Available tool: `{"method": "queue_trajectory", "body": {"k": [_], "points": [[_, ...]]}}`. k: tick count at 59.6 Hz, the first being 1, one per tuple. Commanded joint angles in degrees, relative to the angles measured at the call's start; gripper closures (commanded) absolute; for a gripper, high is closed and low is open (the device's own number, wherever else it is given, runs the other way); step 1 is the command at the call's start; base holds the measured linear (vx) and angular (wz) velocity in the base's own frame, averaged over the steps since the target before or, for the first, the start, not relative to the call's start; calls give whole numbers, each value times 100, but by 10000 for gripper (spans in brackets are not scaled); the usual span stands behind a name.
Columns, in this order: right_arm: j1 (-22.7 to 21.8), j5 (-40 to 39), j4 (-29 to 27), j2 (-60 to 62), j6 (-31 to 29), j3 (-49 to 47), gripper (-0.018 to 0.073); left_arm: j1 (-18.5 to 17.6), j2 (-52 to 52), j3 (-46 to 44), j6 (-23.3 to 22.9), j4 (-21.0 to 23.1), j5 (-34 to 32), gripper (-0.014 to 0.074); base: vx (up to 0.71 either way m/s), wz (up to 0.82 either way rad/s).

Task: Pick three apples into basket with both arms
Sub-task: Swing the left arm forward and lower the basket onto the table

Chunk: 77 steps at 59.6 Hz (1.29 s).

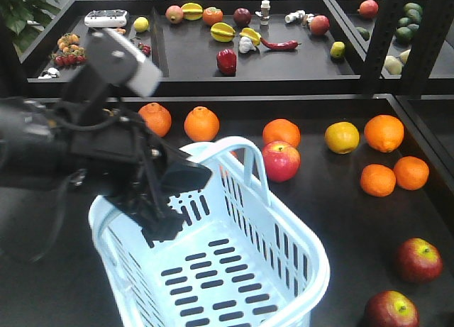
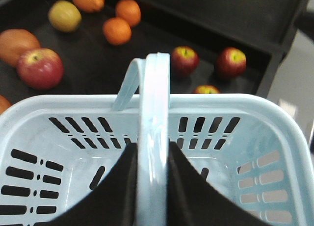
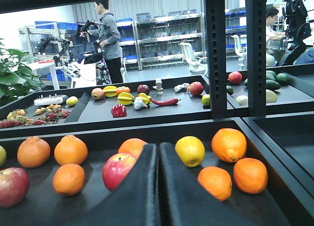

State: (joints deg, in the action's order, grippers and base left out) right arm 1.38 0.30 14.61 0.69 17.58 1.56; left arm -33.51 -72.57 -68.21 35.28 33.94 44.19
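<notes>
Front view, basket: the basket hangs above the near middle of the dark table.
Front view, left gripper: the left gripper reaches in over the basket's left rim; I cannot tell how its jaws stand from here.
Front view, apples: one apple lies just behind the far rim. Two apples lie at the near right, well apart from the basket. Oranges lie beyond.
Left wrist view, jaws: clamped on the basket's handle, one finger on each side.
Left wrist view, apples: one is beyond the far rim at left, two are farther right, and another is half hidden behind the rim.
Right wrist view, jaws: the right gripper has its jaws together, low over the table.
Right wrist view, apples: one is just left of the fingers and another is at the left edge.
</notes>
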Motion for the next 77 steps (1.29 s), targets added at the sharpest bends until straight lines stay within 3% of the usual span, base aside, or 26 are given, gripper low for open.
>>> {"method": "queue_trajectory", "body": {"k": [1, 23, 33, 39, 68, 77], "points": [[-21, -399, 9, 65, -29, 82, 564, -38, -248, -669, 452, 274, -14, 603, 0, 0], [-21, -399, 9, 65, -29, 82, 564, -38, -2265, -2744, 1041, 269, 958, 603, 0, 0], [-21, -399, 9, 65, -29, 82, 564, -33, -3114, -3416, 1618, 233, 1477, 603, 0, 0], [-21, -399, 9, 65, -29, 82, 564, -33, -3557, -3706, 1678, 226, 1601, 603, 0, 0], [-21, -399, 9, 65, -29, 82, 564, -16, -4047, -4085, 1981, 216, 1416, 603, 0, 0], [-21, -399, 9, 65, -29, 82, 564, -16, -4103, -4085, 1981, -27, 1328, 603, 0, 0]]}}
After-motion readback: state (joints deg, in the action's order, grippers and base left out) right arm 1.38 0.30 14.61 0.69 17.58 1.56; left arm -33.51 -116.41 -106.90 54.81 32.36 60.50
